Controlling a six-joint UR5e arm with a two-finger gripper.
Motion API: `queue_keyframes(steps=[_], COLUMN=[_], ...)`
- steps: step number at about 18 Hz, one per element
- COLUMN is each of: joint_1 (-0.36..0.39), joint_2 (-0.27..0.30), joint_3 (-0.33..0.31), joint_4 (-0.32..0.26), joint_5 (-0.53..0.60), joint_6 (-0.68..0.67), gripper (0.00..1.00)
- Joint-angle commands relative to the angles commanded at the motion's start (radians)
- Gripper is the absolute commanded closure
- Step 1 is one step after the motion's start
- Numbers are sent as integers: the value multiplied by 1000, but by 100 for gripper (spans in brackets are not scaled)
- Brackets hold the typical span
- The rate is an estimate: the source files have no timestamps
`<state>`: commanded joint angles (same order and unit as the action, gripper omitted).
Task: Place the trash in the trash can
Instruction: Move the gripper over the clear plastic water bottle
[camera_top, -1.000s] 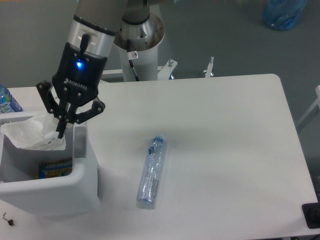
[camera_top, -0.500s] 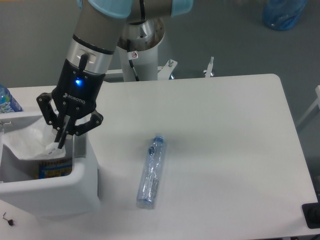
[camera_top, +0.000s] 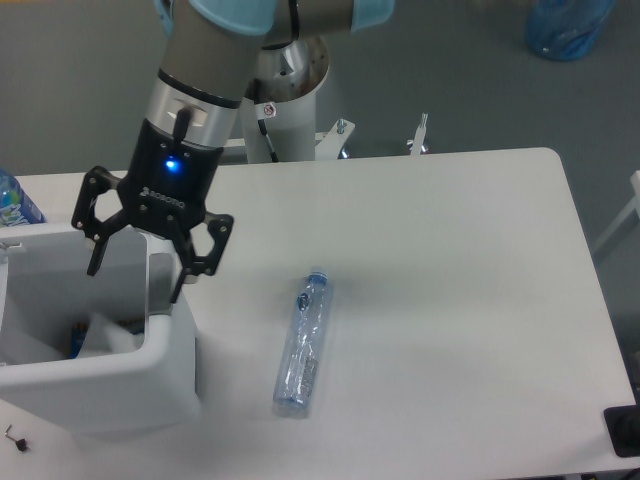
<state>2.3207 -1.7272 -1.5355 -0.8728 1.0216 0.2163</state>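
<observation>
A big white table (camera_top: 430, 300) with round corners fills most of the view. Behind it, at 12 o'clock, the floor (camera_top: 450, 70) is gray and plain. A blue bag (camera_top: 568, 25) sits on the floor at 1 o'clock, cut off by the top edge. A small blue-labelled bottle (camera_top: 12, 200) peeks in at 9 o'clock. A black thing (camera_top: 624, 430) sticks in at the corner at 4 o'clock. A tiny dark bit (camera_top: 14, 438) lies at 8 o'clock. The light is soft and even.
</observation>
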Motion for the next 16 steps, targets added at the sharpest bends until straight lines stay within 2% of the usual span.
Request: queue_keyframes(steps=[4, 7, 8, 12, 16], joint_1=[92, 152, 164, 169, 161], joint_2=[-31, -41, -67, -139, -207], joint_3=[-29, -34, -29, -31, -34], joint_4=[-3, 3, 6, 3, 9], joint_5=[5, 63, 81, 207, 271], joint_6=[8, 21, 28, 113, 143], gripper=[1, 1, 1, 1, 1])
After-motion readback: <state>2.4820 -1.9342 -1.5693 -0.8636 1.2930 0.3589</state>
